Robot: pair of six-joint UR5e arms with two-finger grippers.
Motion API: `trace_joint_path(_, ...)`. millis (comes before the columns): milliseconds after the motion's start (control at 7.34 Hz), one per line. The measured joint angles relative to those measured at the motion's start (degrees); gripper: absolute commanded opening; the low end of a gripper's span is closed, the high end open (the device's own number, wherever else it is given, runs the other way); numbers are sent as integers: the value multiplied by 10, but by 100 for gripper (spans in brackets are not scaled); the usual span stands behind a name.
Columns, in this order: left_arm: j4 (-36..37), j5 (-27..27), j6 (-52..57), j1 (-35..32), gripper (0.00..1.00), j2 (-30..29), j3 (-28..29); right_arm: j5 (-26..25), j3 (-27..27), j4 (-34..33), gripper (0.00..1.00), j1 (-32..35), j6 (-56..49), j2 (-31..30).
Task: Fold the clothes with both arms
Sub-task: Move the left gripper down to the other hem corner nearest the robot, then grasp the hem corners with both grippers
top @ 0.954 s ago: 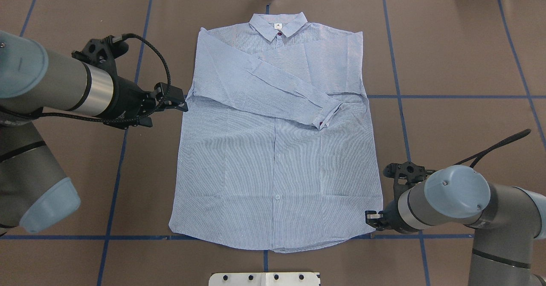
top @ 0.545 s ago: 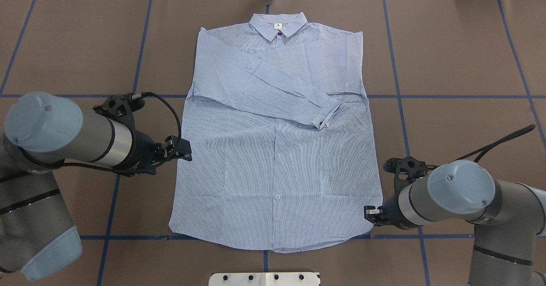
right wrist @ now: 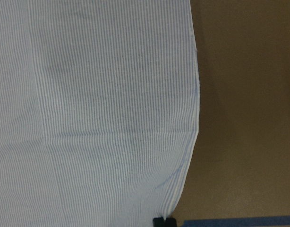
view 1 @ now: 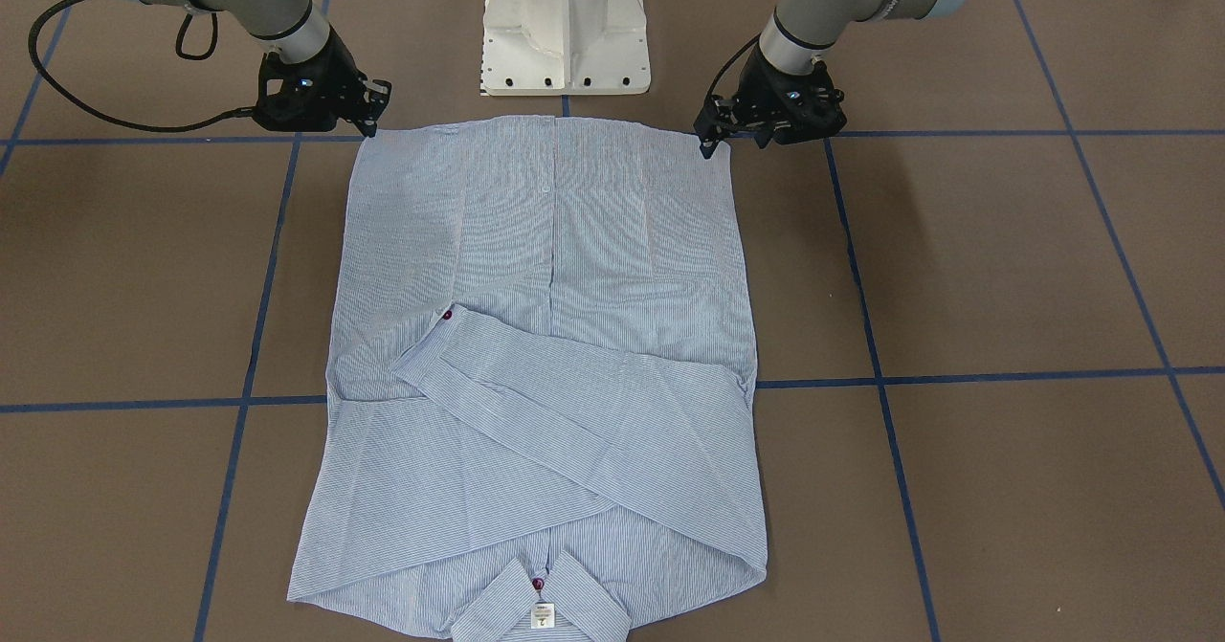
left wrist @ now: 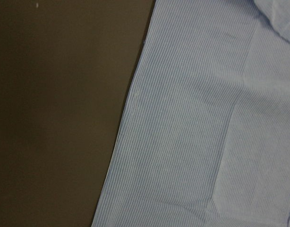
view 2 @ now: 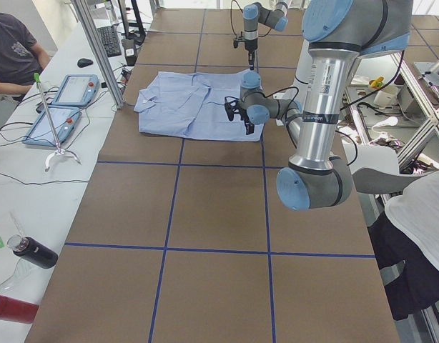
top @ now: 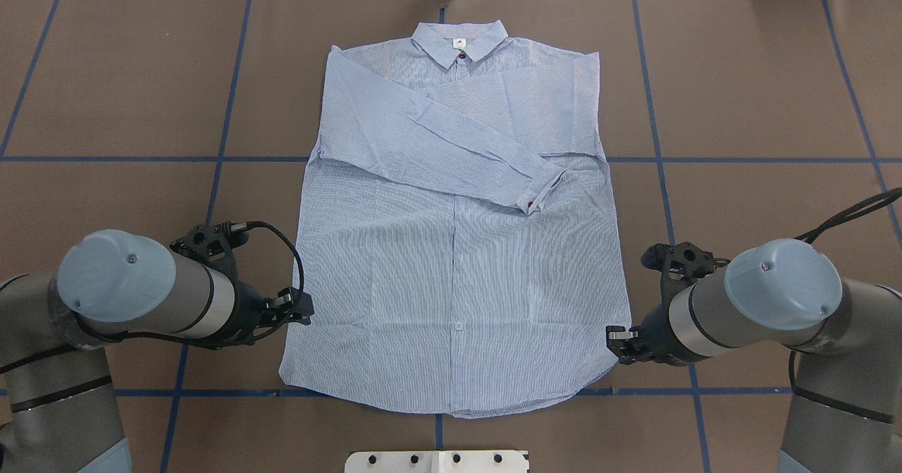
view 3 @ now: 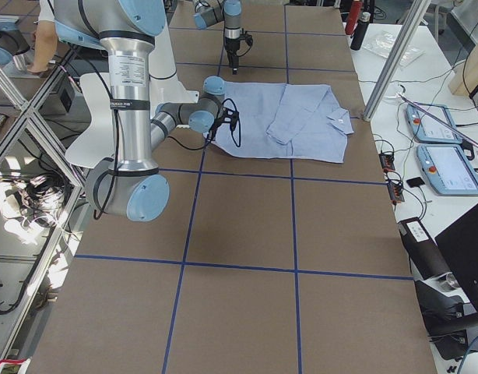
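Blue-and-white shirt (top: pixel 458 268) flat before the white pedestal base (view 1: pixel 567 39), hem nearest it | left gripper (top: pixel 303 311), right gripper (top: pixel 612 336) flank the hem corners, left jaws open, right jaws shut on its corner | best: pinch both corners level, lift together.
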Motion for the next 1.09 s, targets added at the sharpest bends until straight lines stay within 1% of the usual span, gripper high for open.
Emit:
trace_joint_path(136, 9, 6, -2, 11, 82, 1, 6, 3, 1, 0, 0, 4, 0, 2)
trace_joint_path(409, 14, 32, -11, 35, 64, -7, 40, 4, 3, -2, 0, 7, 0, 7)
trace_joint_path(545, 14, 38, -19, 46, 59, -12, 55, 5, 3, -2, 0, 7, 0, 7)
trace_joint_path(818, 14, 41, -26, 55, 59, -16, 61, 11, 3, -2, 0, 13, -1, 7)
trace_joint_path(1090, 23, 41, -28, 55, 59, -14, 44, 38, 3, -3, 0, 39, -4, 6)
